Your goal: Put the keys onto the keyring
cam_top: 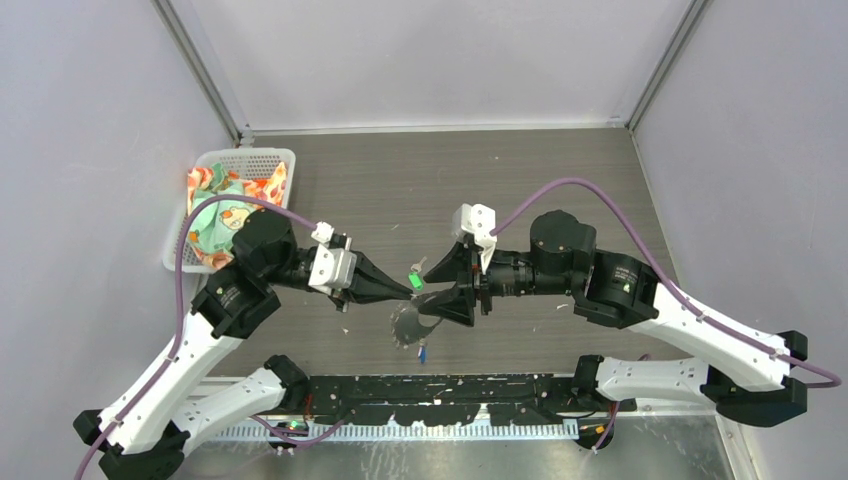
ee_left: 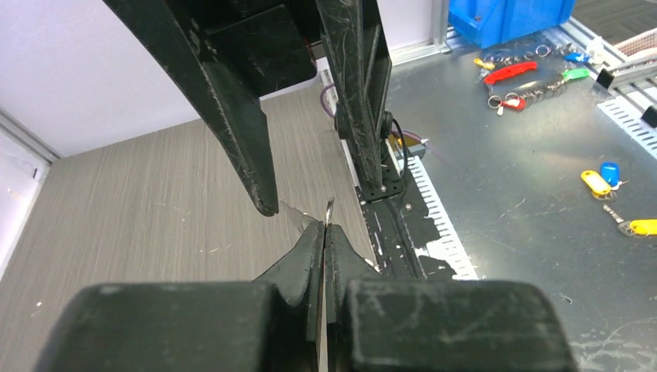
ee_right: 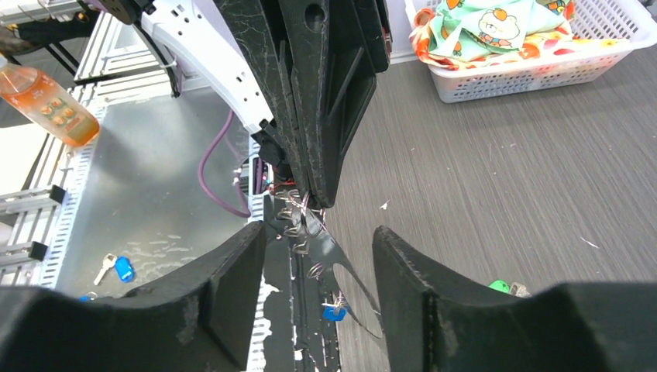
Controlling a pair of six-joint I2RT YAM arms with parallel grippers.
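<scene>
The left gripper (ee_left: 324,229) is pressed together. It pinches a thin bit of shiny metal, which looks like the wire of the keyring (cam_top: 399,331), though the wrist view is too close to be sure. From above, the keyring hangs down under the gripper tip, a grey loop with little metal bits along its edge.

The right gripper (cam_top: 432,292) faces the left one, tip to tip, over the middle of the surface (cam_top: 560,180). Its two fingers (ee_right: 232,287) are spread wide apart and hold nothing. The left gripper and the keyring sit in front of the gap between them.

The green key (cam_top: 416,283) lies on the surface between the two grippers, just beside the right one. The blue key (cam_top: 423,352) hangs from the edge of the keyring, on the side nearer the arm bases.

A white basket (cam_top: 283,158) with bright cloth in it sits at the far left corner.
</scene>
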